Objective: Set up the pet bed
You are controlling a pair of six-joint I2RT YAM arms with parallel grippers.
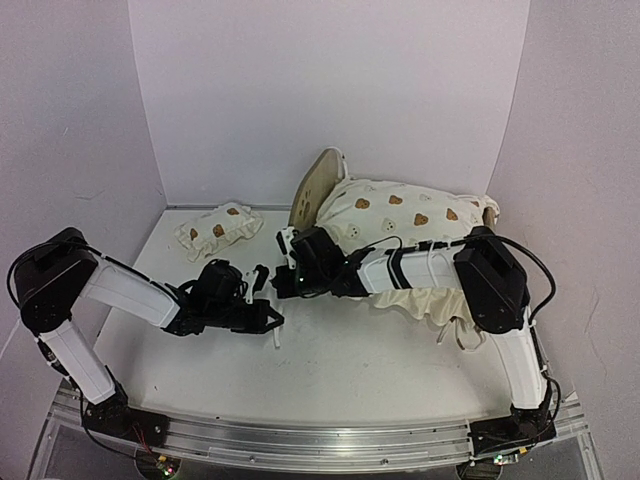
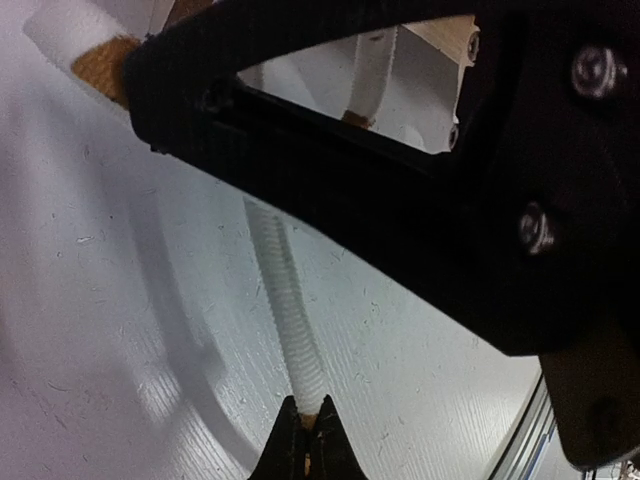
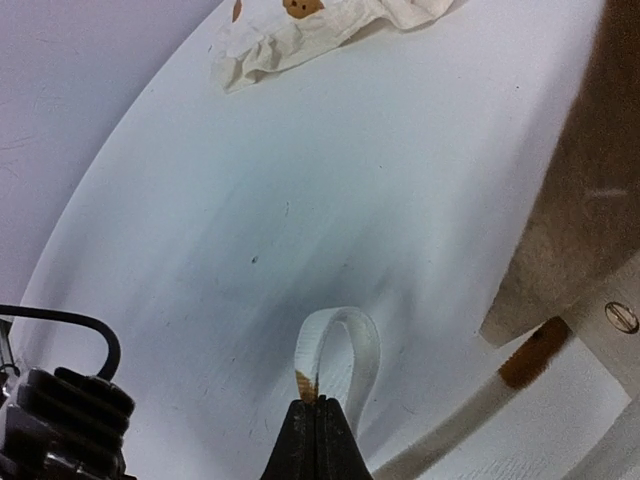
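Note:
The pet bed stands at the back right, its rounded plywood headboard [image 1: 316, 185] sticking up from under the bear-print cushion [image 1: 400, 215]; most of the rest of the frame is hidden. In the right wrist view its plywood [image 3: 590, 190] fills the right edge. My left gripper [image 1: 273, 319] [image 2: 310, 425] is shut on the end of a white ribbon tie [image 2: 285, 300] that runs away across the table. My right gripper [image 1: 268, 282] [image 3: 317, 405] is shut on the brown-tipped end of another white tie [image 3: 345, 345], which curls into a small loop. The two grippers sit close together at mid-table.
The small bear-print pillow [image 1: 218, 230] [image 3: 300, 25] lies at the back left. The right arm's black gripper body [image 2: 400, 180] hangs just above the left gripper. A loose brown-ended tie [image 3: 528, 365] lies by the bed. White walls close the table's back and sides.

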